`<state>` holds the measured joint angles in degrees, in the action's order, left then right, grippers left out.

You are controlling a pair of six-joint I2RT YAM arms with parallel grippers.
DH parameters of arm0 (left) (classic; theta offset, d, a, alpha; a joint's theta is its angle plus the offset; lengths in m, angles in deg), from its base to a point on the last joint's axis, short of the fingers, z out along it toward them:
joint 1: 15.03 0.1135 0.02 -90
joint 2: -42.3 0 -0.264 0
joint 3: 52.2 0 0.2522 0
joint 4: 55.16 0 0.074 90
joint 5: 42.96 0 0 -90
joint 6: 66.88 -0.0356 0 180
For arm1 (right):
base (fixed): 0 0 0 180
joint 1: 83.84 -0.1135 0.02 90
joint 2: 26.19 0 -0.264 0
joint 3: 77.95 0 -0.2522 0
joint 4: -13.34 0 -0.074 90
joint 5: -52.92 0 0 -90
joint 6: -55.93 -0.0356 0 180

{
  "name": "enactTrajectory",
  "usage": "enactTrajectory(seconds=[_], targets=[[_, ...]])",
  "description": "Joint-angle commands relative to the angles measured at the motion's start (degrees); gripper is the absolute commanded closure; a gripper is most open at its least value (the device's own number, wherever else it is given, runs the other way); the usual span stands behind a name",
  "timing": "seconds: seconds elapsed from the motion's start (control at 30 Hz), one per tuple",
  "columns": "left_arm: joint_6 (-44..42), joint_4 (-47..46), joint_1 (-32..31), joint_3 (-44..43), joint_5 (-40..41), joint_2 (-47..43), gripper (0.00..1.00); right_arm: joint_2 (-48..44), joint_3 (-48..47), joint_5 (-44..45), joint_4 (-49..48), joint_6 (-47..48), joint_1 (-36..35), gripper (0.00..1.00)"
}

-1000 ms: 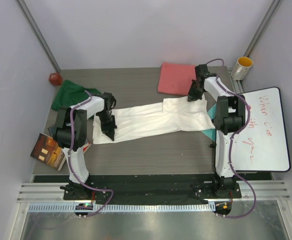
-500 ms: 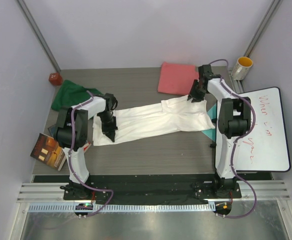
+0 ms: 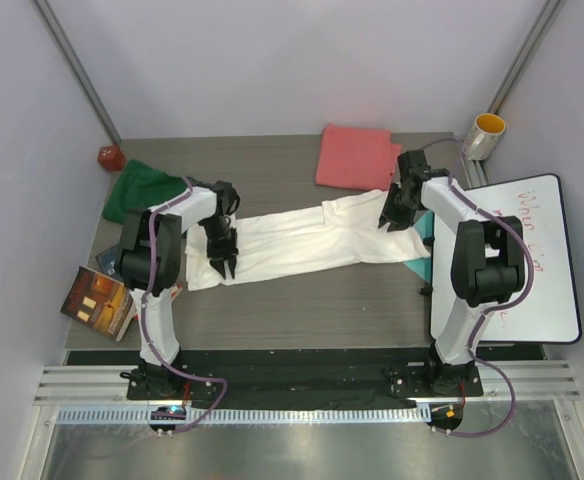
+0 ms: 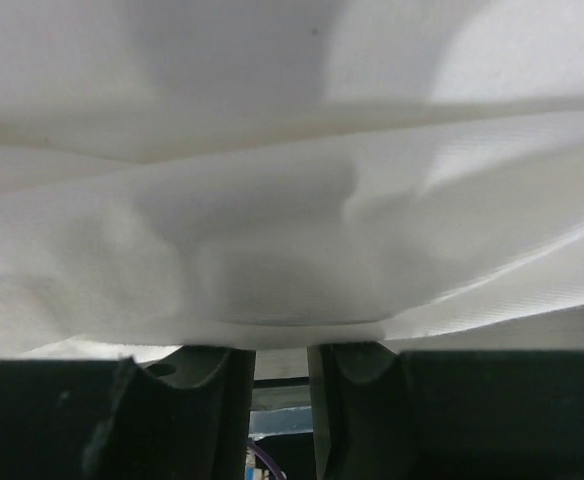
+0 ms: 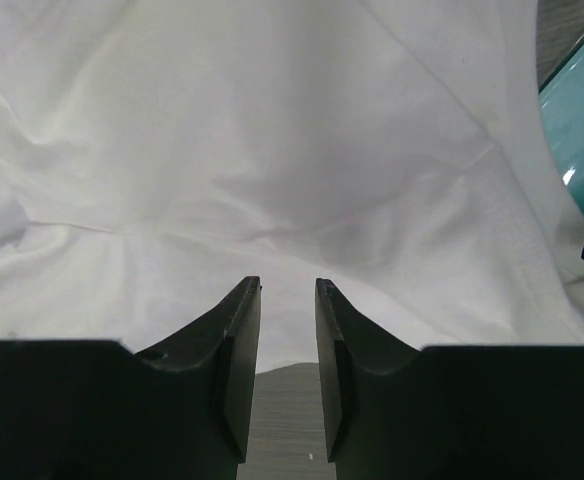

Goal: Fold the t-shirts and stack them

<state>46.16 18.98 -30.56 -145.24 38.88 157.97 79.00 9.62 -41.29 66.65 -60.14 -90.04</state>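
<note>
Dark wood-grain table (image 3: 302, 300) between pale lilac walls (image 3: 302, 60), brushed metal sheet (image 3: 302, 455) in front.

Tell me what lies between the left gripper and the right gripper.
Only the white t-shirt: it stretches in a long rumpled band from the left gripper to the right gripper. The top external view shows it.
</note>
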Motion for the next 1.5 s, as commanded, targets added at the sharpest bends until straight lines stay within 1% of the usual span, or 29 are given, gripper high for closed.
enactTrajectory(seconds=[0.0,0.13,0.23,0.33,0.47,0.57,0.6,0.63,0.77,0.97,1.0,1.03,1.1,1.13,1.2,1.23,1.33,1.4,1.47], targets=[[-2.48,0.97,0.06,-4.56,1.92,1.83,0.73,1.24,-0.95,2.80,2.19,-1.00,-2.41,0.66],[-1.34,0.53,0.06,-5.35,1.40,0.25,0.73,2.74,0.27,6.31,2.46,-1.88,-2.94,0.67],[-1.08,0.26,-0.03,-4.13,1.31,-1.59,0.74,4.67,0.80,7.19,2.90,-2.06,-3.38,0.71],[-2.30,1.05,-0.03,-0.88,1.75,-2.30,0.78,5.64,1.50,7.99,3.25,-2.15,-3.99,0.74],[-1.61,0.53,-0.03,6.94,1.66,-4.93,0.86,6.87,2.12,7.46,3.34,-2.06,-4.70,0.75],[-1.16,0.09,-0.47,10.37,1.75,-5.64,0.91,8.89,2.12,7.11,3.52,-1.62,-5.23,0.85],[-1.08,0.09,-0.73,10.90,2.01,-5.55,0.93,9.42,2.03,6.93,3.34,-1.19,-5.49,0.92],[-1.08,0.00,-0.82,11.60,1.92,-5.20,0.99,9.77,1.69,6.76,3.43,-1.01,-5.75,0.94],[-0.81,0.26,-2.05,12.49,1.84,-5.64,1.00,11.79,0.98,5.88,3.60,0.05,-6.98,0.99],[-0.55,2.28,-4.07,11.88,-0.62,-7.83,1.00,11.53,3.00,5.44,3.69,0.23,-8.48,0.99],[-0.37,2.63,-4.33,11.26,-1.41,-10.10,1.00,11.10,3.35,5.87,3.69,0.05,-8.57,0.95],[-0.02,3.16,-4.33,9.34,-1.42,-11.51,0.93,9.79,3.87,7.18,3.69,-0.13,-8.57,0.92],[0.94,3.51,-4.33,6.88,-1.07,-14.85,0.86,8.38,4.32,8.86,3.87,-0.39,-8.57,0.82],[1.21,3.60,-4.33,3.91,-0.98,-15.65,0.84,7.15,4.58,9.47,3.87,-0.39,-8.48,0.81],[1.65,3.69,-4.33,0.82,-0.89,-16.36,0.82,6.44,4.67,10.62,3.87,-0.39,-8.40,0.80],[1.65,3.78,-4.33,-2.16,-0.54,-16.27,0.82,6.35,4.58,10.71,3.87,-0.39,-8.31,0.80],[1.21,2.82,-4.33,-6.22,1.65,-14.70,0.81,6.43,4.15,10.45,4.22,-0.65,-7.69,0.80],[0.68,1.76,-4.33,-6.58,3.67,-13.38,0.81,6.35,3.71,10.27,4.31,-0.92,-7.34,0.80],[-0.19,1.23,-4.33,-6.93,6.04,-9.52,0.82,6.08,3.18,10.27,4.57,-1.01,-6.99,0.80]])
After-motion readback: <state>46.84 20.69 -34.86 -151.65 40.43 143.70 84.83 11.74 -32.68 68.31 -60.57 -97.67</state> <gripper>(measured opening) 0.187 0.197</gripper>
